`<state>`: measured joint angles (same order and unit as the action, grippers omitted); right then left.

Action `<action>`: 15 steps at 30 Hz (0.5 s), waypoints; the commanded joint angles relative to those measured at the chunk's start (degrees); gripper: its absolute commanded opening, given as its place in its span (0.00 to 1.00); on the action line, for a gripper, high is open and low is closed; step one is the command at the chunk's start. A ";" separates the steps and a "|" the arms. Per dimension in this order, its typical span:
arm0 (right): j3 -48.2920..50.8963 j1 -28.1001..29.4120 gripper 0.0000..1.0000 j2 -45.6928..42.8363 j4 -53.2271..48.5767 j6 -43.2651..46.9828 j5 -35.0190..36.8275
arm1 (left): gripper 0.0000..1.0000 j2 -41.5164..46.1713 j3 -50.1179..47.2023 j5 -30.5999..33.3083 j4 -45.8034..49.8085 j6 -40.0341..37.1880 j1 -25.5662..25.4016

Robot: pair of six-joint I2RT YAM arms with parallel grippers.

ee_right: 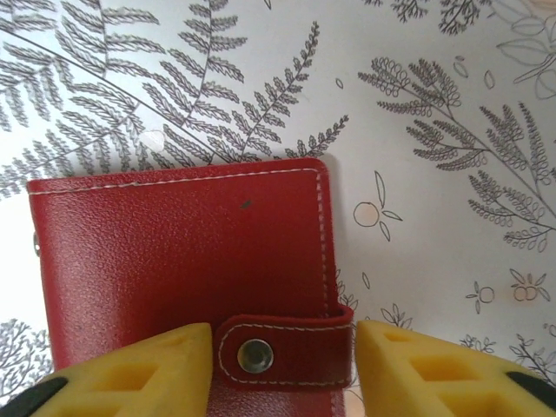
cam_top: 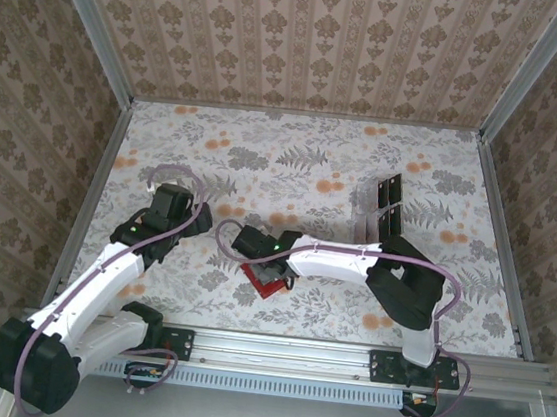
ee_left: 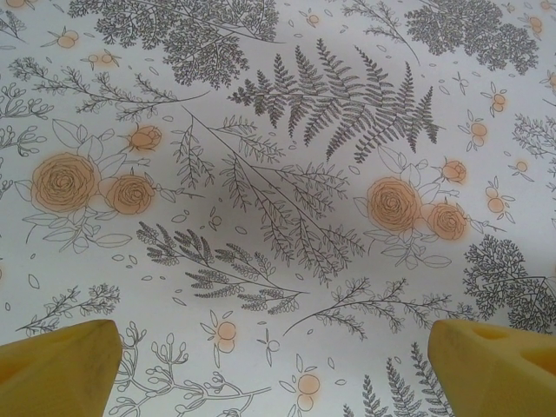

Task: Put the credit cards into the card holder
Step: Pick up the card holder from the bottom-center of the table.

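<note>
Two-finger left gripper (ee_left: 278,356) wide apart above table (ee_left: 261,87); right gripper (ee_right: 284,352) half-spread astride tab (ee_right: 300,334) of card holder (ee_right: 182,252).

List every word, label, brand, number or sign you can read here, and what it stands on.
No readable text anywhere.
The red card holder: stitching and a plain snap, no lettering.
The clear rack: too small to tell.
The table cover: floral print, no words.
</note>
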<state>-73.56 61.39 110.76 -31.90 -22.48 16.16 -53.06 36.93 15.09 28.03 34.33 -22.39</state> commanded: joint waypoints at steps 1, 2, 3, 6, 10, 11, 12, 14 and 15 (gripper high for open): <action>-0.47 -0.51 0.45 1.73 -2.03 0.00 1.86 | 1.00 0.48 -0.81 -0.96 0.18 0.65 0.51; -0.24 -0.63 0.44 1.76 -1.99 -0.06 1.82 | 1.00 0.36 -0.75 -1.05 0.17 0.69 0.55; 0.05 -0.89 0.42 1.82 -1.77 -0.13 1.62 | 1.00 0.39 -0.78 -1.16 0.07 0.65 0.60; 0.89 -1.48 0.34 1.76 -1.37 -0.38 0.64 | 1.00 0.40 -0.59 -1.36 -0.08 0.49 0.72; 1.56 -2.09 0.24 0.92 -1.15 -0.37 -0.04 | 1.00 0.38 -0.51 -1.68 0.02 0.37 0.68; 1.73 -2.22 0.23 0.54 -1.06 -0.42 -0.28 | 1.00 0.33 -0.46 -1.86 0.05 0.30 0.68; 1.97 -2.45 0.22 0.02 -0.98 -0.50 -0.49 | 1.00 0.41 -0.45 -1.96 0.07 0.17 0.79; 2.36 -2.91 0.22 -1.00 -0.56 -0.58 -1.17 | 1.00 0.39 -0.37 -2.21 0.09 0.19 0.78; 2.53 -3.15 0.26 -1.53 -0.32 -0.66 -1.65 | 1.00 0.28 -0.37 -2.41 0.01 0.19 0.77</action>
<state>-72.88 59.35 110.56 -30.70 -22.92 15.66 -53.08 36.71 13.61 27.88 34.33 -22.02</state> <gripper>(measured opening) 0.253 0.997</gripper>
